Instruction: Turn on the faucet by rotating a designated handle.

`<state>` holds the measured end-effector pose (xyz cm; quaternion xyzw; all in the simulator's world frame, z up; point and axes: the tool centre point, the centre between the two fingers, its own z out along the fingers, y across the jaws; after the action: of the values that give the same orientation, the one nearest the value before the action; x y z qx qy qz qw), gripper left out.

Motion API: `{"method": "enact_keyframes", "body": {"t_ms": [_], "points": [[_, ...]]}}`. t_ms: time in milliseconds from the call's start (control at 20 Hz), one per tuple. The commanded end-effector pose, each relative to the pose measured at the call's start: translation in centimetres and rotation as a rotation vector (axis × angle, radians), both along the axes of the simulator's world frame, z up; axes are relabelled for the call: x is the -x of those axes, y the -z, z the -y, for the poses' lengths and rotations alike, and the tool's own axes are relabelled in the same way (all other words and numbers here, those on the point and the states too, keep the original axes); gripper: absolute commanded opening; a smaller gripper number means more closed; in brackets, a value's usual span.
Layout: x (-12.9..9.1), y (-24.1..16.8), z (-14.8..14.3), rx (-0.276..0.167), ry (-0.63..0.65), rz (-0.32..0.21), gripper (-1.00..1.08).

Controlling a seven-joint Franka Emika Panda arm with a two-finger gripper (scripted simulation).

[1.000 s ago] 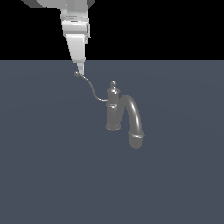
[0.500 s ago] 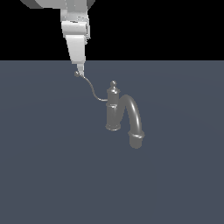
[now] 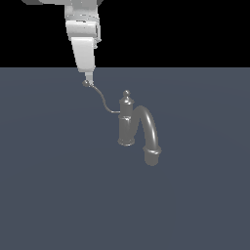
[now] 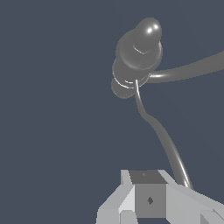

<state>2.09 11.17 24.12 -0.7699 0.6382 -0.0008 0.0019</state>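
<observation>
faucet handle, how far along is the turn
Done: the pincer has reached the ball tip of the handle. In hand: it sits at that tip; whether it grips or only presses is unclear. Left: the rotation itself. The handle points away from the spout on the faucet.

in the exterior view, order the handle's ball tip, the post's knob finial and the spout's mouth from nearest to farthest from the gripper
1. The handle's ball tip, right at the gripper fingertips.
2. The post's knob finial, toward the exterior view's right, atop the faucet.
3. The spout's mouth, farthest, low on the exterior view's right.
</observation>
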Motion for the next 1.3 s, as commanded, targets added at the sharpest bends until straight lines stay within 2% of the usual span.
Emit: {"method": "enact_keyframes", "body": {"t_ms": [0, 850, 900, 1250], "points": [[0.9, 0.0, 0.3, 0.002, 0.001, -0.004, -1.0], [5.9, 0.0, 1.3, 0.002, 0.002, -0.004, -1.0], [5.1, -0.2, 1.8, 0.002, 0.011, 0.007, -1.0], [7.0, -0.1, 4.1, 0.002, 0.008, 0.004, -1.0]]}}
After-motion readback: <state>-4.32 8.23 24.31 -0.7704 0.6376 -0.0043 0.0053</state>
